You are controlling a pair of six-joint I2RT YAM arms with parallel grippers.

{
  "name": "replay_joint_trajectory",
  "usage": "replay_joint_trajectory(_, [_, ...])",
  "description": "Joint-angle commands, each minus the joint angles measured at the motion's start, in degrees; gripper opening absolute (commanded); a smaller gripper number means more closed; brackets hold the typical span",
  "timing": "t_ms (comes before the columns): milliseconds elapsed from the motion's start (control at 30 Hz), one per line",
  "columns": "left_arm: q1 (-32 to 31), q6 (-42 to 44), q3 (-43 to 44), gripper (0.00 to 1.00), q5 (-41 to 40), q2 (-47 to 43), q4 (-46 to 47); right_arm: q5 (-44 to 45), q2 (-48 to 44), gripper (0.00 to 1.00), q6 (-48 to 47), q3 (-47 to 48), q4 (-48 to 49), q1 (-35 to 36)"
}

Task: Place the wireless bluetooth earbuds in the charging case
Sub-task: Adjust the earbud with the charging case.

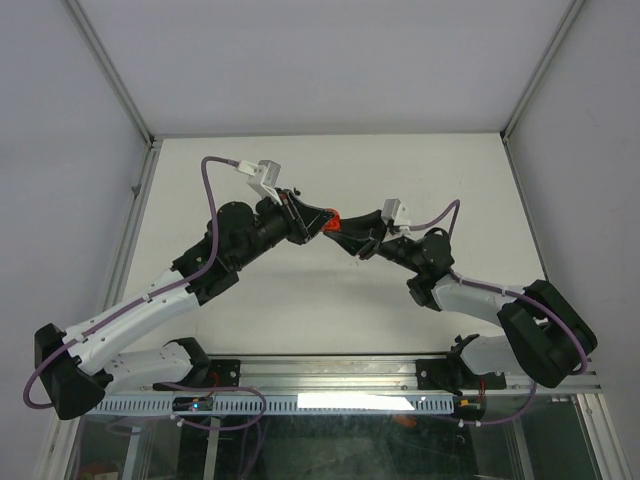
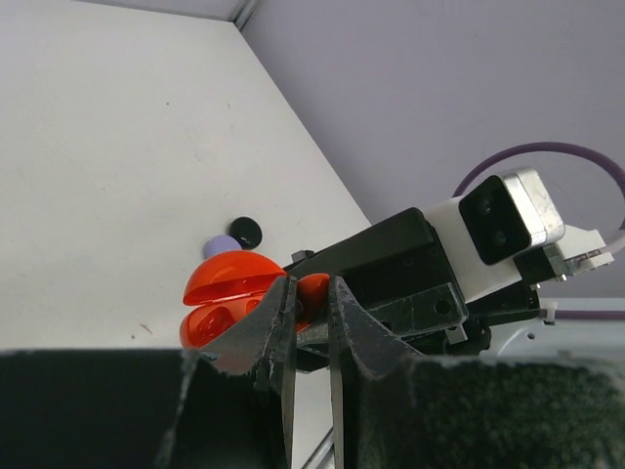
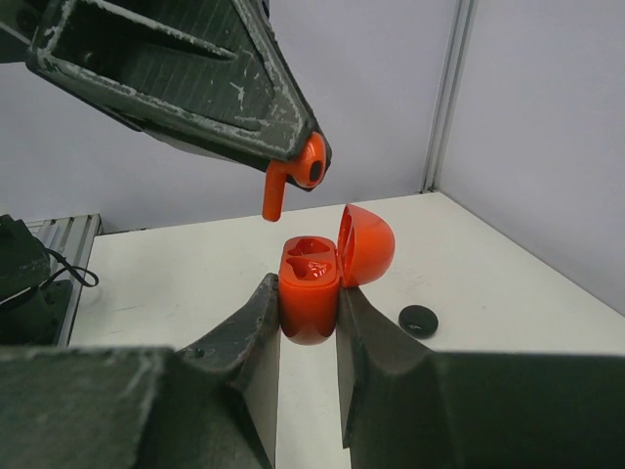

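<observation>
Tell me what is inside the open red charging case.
Two moulded wells show in the red charging case, both apparently empty. The red earbud hangs above it, pinched by the left end effector. The right end effector hides the case's lower sides.

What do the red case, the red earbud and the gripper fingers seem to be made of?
The case looks like glossy moulded plastic: smooth, with bright highlights. The earbud shines alike, likely the same plastic. The fingers look matte black plastic, grainy and scuffed pale at the edges; possibly printed, hard to tell.
</observation>
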Motion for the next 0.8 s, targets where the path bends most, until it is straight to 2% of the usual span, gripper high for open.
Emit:
replay_joint_trajectory(0, [-0.10, -1.76, -0.28, 0.12, 1.89, 0.20, 7.36, -0.88, -0.99, 0.00, -0.02, 1.07, 4.50, -0.09])
replay_joint_trajectory(767, [-0.08, -0.51, -2.10, 0.11, 1.00, 0.46, 4.84, -0.52, -3.38, 0.00, 0.42, 0.63, 4.22, -0.12])
